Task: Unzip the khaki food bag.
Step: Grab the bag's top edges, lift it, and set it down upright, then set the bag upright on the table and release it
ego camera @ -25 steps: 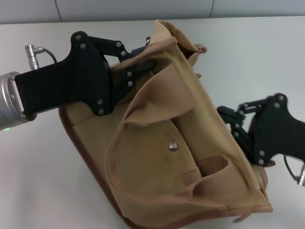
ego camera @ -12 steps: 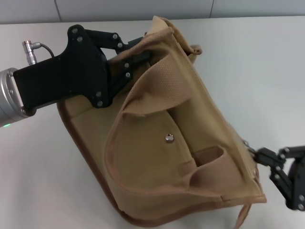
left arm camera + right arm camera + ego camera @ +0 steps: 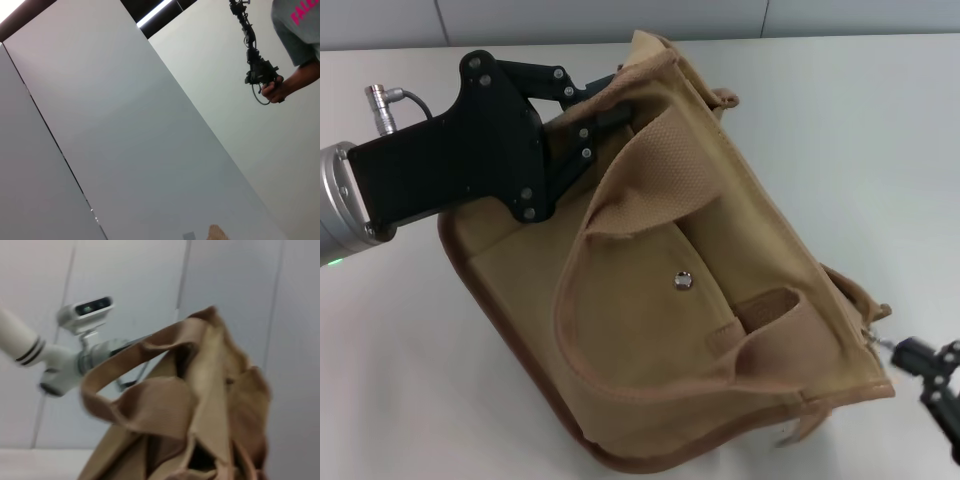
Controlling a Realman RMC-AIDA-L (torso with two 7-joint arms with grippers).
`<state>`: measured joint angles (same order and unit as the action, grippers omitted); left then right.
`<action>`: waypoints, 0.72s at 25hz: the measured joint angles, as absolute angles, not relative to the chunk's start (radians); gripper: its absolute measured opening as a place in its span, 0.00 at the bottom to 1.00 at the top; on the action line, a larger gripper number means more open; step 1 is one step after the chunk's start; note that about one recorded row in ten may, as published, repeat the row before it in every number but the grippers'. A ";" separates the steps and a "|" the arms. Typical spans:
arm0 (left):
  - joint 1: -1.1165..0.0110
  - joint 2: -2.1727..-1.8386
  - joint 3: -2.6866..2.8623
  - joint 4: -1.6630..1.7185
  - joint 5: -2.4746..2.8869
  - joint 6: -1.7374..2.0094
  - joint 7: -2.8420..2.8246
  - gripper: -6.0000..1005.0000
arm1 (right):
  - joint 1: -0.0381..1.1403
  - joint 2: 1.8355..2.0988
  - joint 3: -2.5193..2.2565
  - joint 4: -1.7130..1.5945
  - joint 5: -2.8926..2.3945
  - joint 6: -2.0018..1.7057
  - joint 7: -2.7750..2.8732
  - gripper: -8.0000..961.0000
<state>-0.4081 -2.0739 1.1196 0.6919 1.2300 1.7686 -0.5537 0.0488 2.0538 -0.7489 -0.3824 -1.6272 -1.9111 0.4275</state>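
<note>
The khaki food bag lies tilted on the white table, with its front pocket and silver snap facing up. My left gripper is shut on the bag's top edge at the far corner, beside a webbing handle. At the bag's near right corner my right gripper has its fingertips closed together on the small silver zipper pull. In the right wrist view the bag fills the foreground, its top gaping dark. The left wrist view shows only a speck of the bag's tan cloth.
The white table spreads all around the bag. A grey wall runs along the back edge. In the right wrist view, a white arm with a camera sits behind the bag. A person stands far off in the left wrist view.
My right gripper has moved from beside the bag's right side down to its near right corner. The bag's right end has stayed about where it was. The left gripper has held its place.
</note>
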 joint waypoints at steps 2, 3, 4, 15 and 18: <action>-0.408 -2.074 1.120 0.692 1.230 1.768 -0.554 0.09 | 0.049 2.055 -0.687 -0.360 -1.626 -1.932 0.444 0.09; -0.408 -2.074 1.120 0.692 1.230 1.768 -0.554 0.09 | 0.049 2.057 -0.650 -0.353 -1.625 -1.947 0.463 0.09; -0.408 -2.074 1.120 0.691 1.230 1.768 -0.554 0.09 | 0.049 2.059 -0.607 -0.351 -1.625 -1.957 0.495 0.10; -0.408 -2.074 1.120 0.687 1.230 1.768 -0.553 0.09 | 0.055 2.053 -0.455 -0.358 -1.630 -1.888 0.582 0.21; -0.407 -2.074 1.120 0.687 1.230 1.768 -0.553 0.10 | 0.093 2.056 -0.460 -0.353 -1.647 -1.804 0.582 0.36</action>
<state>-0.4066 -2.0743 1.1198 0.6872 1.2300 1.7681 -0.5528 0.0926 2.0558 -0.4600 -0.3528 -1.6468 -1.8042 0.5823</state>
